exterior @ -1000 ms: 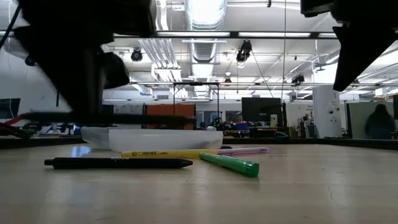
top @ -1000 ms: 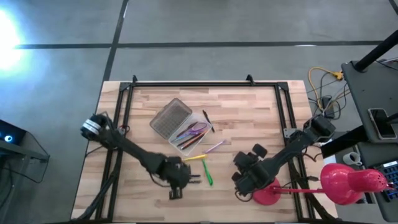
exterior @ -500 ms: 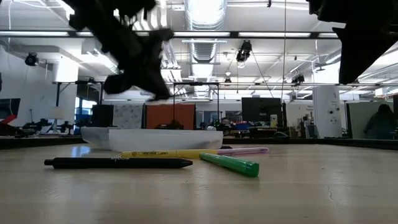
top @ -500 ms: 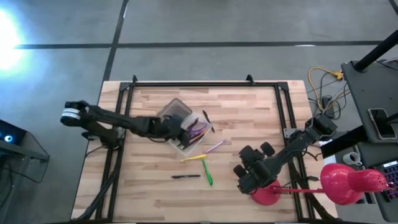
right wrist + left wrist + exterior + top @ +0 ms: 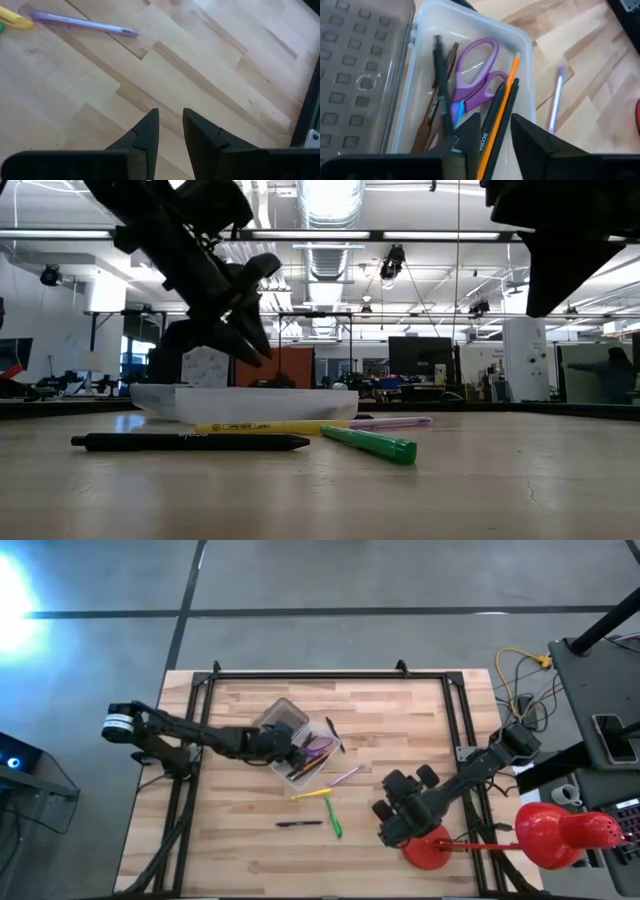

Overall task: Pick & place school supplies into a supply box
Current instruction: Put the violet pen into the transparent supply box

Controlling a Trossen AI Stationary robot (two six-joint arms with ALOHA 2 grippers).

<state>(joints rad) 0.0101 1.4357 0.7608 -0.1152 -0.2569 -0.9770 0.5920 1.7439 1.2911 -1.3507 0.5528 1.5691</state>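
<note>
The supply box point(image 5: 312, 762) stands open left of the table's middle, its ribbed lid point(image 5: 360, 75) folded back. Inside lie purple scissors point(image 5: 475, 75), an orange pencil point(image 5: 512, 75), a brown pencil and black pens. My left gripper point(image 5: 297, 753) point(image 5: 496, 132) hangs open over the box, and a black pen point(image 5: 489, 135) in the box runs under the gap between its fingers. On the table lie a black pen point(image 5: 300, 824), a yellow marker point(image 5: 310, 794), a green marker point(image 5: 335, 818) and a purple pen point(image 5: 347, 776). My right gripper point(image 5: 380, 815) point(image 5: 171, 120) hovers narrowly open above bare wood, right of the markers.
A red lamp stands with its round base point(image 5: 430, 848) right beside my right arm, its head point(image 5: 550, 835) off the table's right edge. A short black pen point(image 5: 330, 726) lies just beyond the box. Black frame rails run along the left, far and right edges.
My left gripper has risen from near the table's near edge and swung toward the far left until it is over the box, carrying a black pen level. Over the last half second it has dipped toward the box. The black pen on the table has stayed put.
</note>
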